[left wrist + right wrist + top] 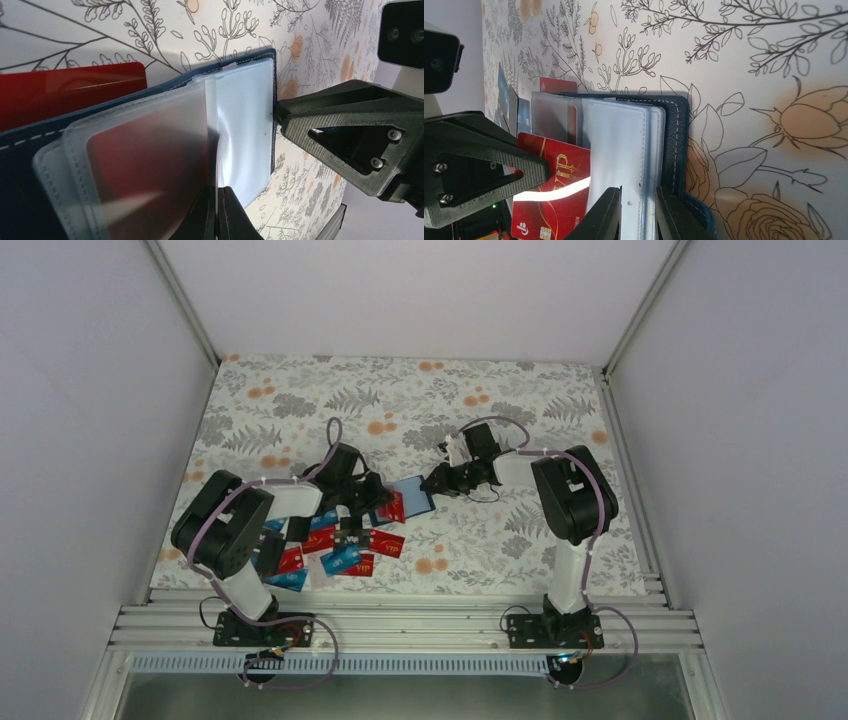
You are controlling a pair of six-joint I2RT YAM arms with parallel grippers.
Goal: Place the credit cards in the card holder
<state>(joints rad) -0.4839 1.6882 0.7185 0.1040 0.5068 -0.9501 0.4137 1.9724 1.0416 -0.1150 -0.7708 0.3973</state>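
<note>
The holder (675, 145) sits open between the arms. The right gripper (640, 194), nearly closed, clamps its cover edge and clear sleeves (616, 145) to steady them. This likely lets the left gripper (217, 194), pinched on a red card (555, 192), feed it in.

**Overhead view:** even, diffuse white light; shadows on the floral cloth (420, 390) are soft and faint.
**Left wrist view:** the card holder (240, 130) lies too close to the lens, its frosted sleeves blurred, brightest toward 3 o'clock.
**Right wrist view:** the printed pattern is sharp; a white glare stripe crosses the red card (549, 165) at 7 o'clock.
</note>
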